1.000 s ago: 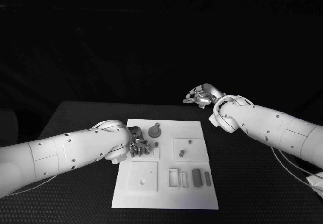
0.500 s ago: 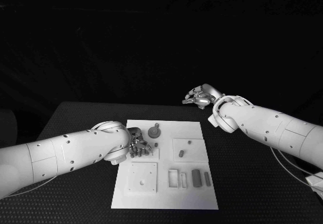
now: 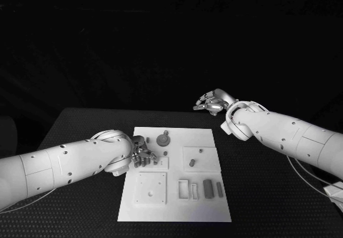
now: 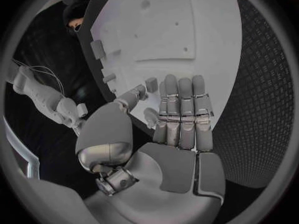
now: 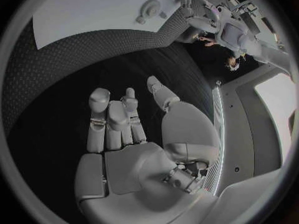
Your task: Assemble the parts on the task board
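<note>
from my station: the task board point(image 3: 208, 210) lies flat in the middle of the black table point(image 3: 79, 124), long side running away from the robot. the grey parts sit on it. a round gear-like part point(image 3: 164, 141) is near the far edge, a short peg point(image 3: 192, 162) stands on the raised square plate right of centre, and two upright bars point(image 3: 208, 189) stand side by side by the near right edge, next to some white slotted frames point(image 3: 184, 189). a square plate with holes point(image 3: 152, 187) occupies the near left portion.

the left hand point(image 3: 145, 154) is low over the board's left edge, just near of the gear-like part. in the left wrist view the left hand point(image 4: 177, 119) has its fingers point(image 4: 181, 109) stretched out straight, side by side, thumb off to one side. nothing lies in the palm, so i log it as released. a small grey piece point(image 4: 151, 84) sits just past the fingertips; i cannot tell if they touch it.

the right hand point(image 3: 213, 103) is raised beyond the far right corner of the board, well apart from every part. in the right wrist view the right hand point(image 5: 127, 134) shows fingers point(image 5: 112, 119) bent partway, thumb standing clear, palm bare: empty and loosely spread over the dark floor past the table's far edge, with the board point(image 5: 87, 10) further off.
</note>
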